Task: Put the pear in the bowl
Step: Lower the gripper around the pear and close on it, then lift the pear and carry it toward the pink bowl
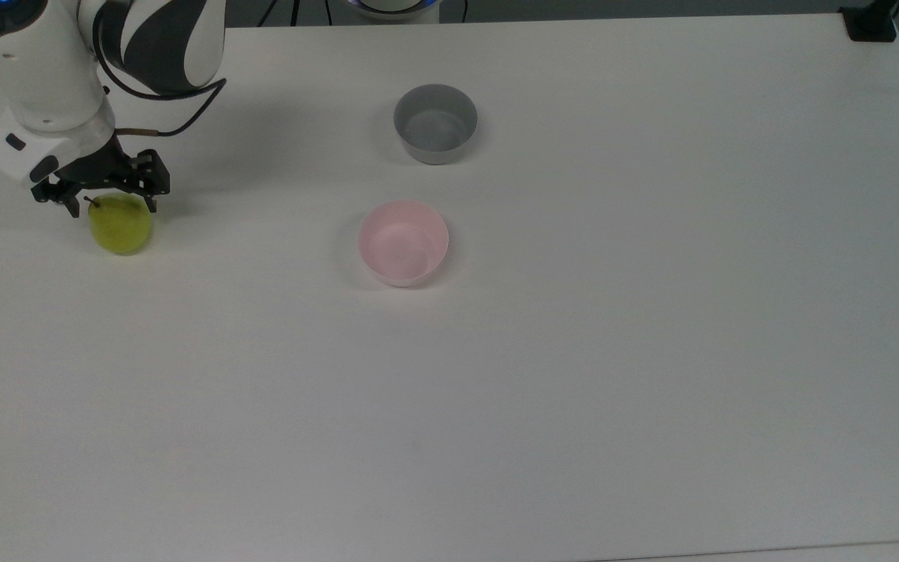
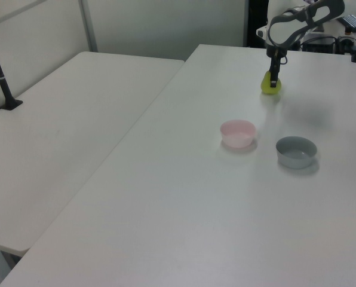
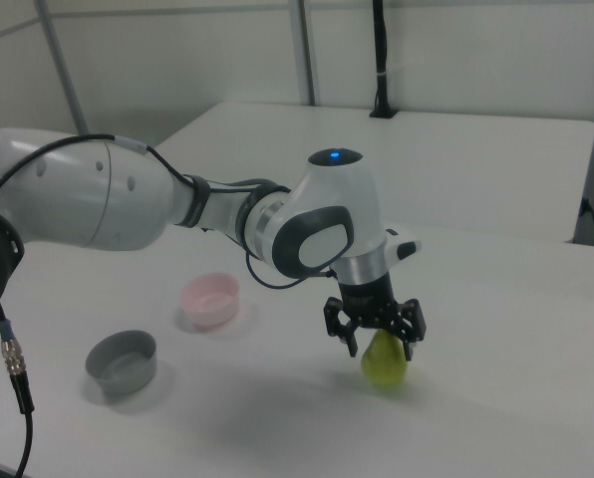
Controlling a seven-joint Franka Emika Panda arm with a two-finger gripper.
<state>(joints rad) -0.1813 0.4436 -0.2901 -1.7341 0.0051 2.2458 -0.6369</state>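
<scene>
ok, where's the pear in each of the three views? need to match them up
Top view: the pear sits far left on the table, under the gripper.
Left view: pear at upper right, partly behind the gripper.
Right view: pear at lower centre-right, below the gripper.
Shared landmark: the pink bowl, with the grey bowl beside it.
</scene>
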